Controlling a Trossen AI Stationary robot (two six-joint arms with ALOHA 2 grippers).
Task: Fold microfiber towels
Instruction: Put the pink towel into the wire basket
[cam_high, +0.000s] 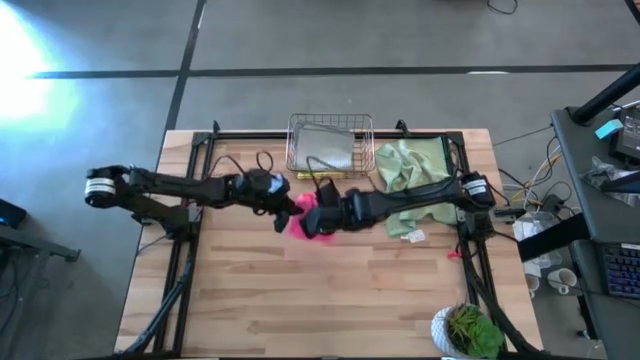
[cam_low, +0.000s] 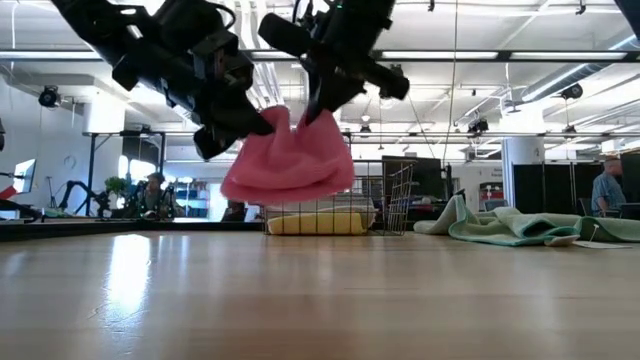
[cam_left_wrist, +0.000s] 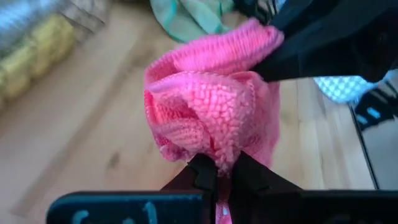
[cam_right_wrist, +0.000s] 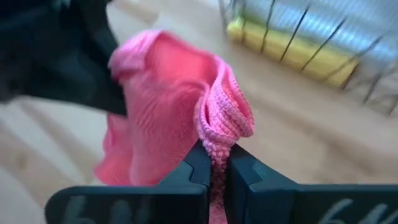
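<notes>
A hot pink microfiber towel (cam_low: 290, 165) hangs in the air between both grippers above the middle of the table, bunched and sagging. My left gripper (cam_high: 287, 208) is shut on its left end, my right gripper (cam_high: 312, 217) shut on its right end; the two stand close together. Green towels (cam_high: 405, 175) lie crumpled at the far right of the table. The copper wire basket (cam_high: 330, 145) at the far edge holds a grey towel (cam_high: 325, 148) over a yellow one (cam_low: 318, 222). My left gripper pinches a bunched fold (cam_left_wrist: 227, 152) of the pink towel between its two fingers, slanting down from the table's left. The cloth is lifted clear and sags in loose folds. My right gripper pinches a gathered edge (cam_right_wrist: 217, 146) of the same towel between its two fingers, slanting down from the table's right. The towel hangs slack below and between the fingers, clear of the table.
A potted plant (cam_high: 468, 330) stands at the near right corner. Black frame rails (cam_high: 190, 200) run along the table's left and right sides. Bare wood (cam_high: 330, 290) stretches across the near half of the table. People show in the room beyond.
</notes>
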